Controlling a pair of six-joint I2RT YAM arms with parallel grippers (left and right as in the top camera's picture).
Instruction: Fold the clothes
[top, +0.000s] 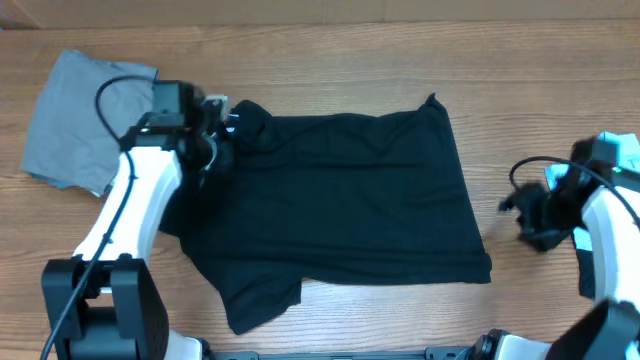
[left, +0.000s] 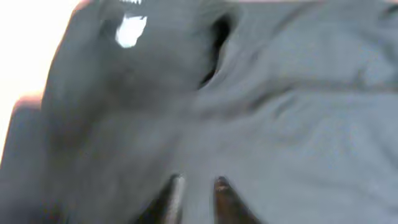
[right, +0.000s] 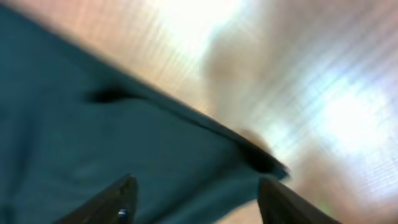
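Observation:
A large black short-sleeved shirt (top: 340, 190) lies spread flat across the middle of the table, one sleeve (top: 258, 298) pointing to the front left. My left gripper (top: 222, 125) hovers over its collar end. In the left wrist view the gripper (left: 198, 183) has its fingertips a small way apart, dark cloth (left: 280, 112) showing through the gap and a white label (left: 130, 31) beyond. My right gripper (top: 520, 215) stands off the shirt's right edge. In the right wrist view it (right: 196, 186) is partly open above the shirt's corner (right: 261, 158), holding nothing.
A grey garment (top: 75, 120) with a light-blue edge lies folded at the back left, beside my left arm (top: 135, 200). Bare wooden table (top: 560, 90) surrounds the shirt on the right and at the back.

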